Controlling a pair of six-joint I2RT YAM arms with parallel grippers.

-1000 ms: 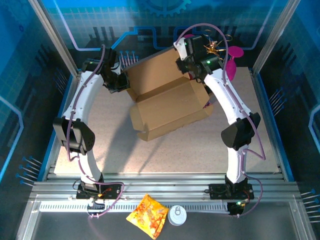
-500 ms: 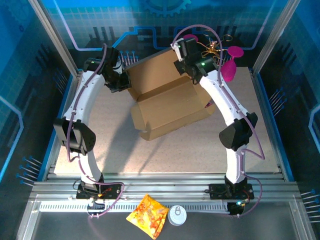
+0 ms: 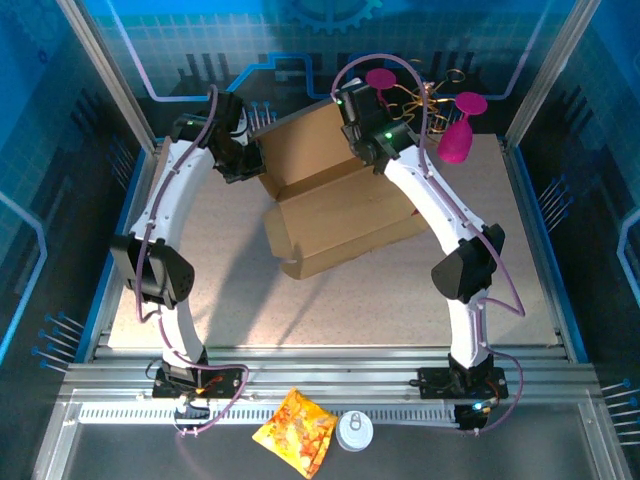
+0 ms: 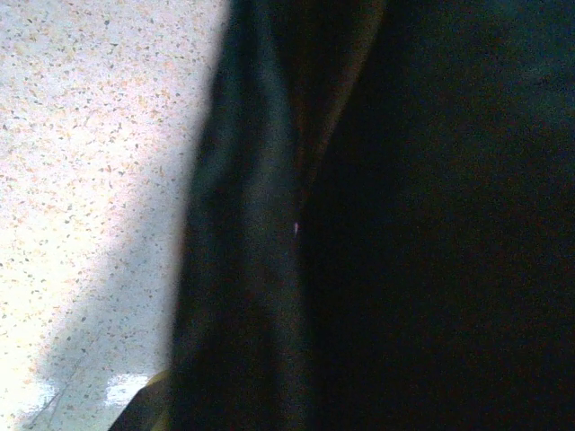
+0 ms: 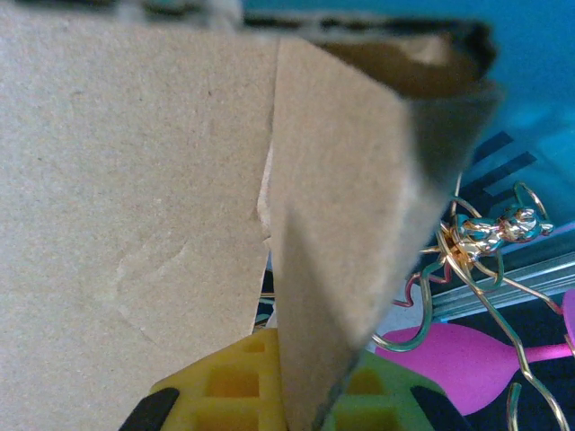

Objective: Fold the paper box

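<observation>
Speckled table point(image 3: 230, 290), blue-walled enclosure: box point(image 3: 340, 220), part-folded, lies toward table's rear; right gripper point(image 5: 304, 400) clamped on box's rear flap point(image 5: 341, 206); left gripper point(image 3: 247, 160) closed at box's left edge, hold unclear; risk: opposing pulls tear or miscrease flap.

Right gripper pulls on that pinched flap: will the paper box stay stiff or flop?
Panels probably stay stiff, hinging at creases: the paper box sits half-folded. The flap in the right gripper looks ragged along its fold, so it may tear. Likely light, so it could slide on the table.
</observation>
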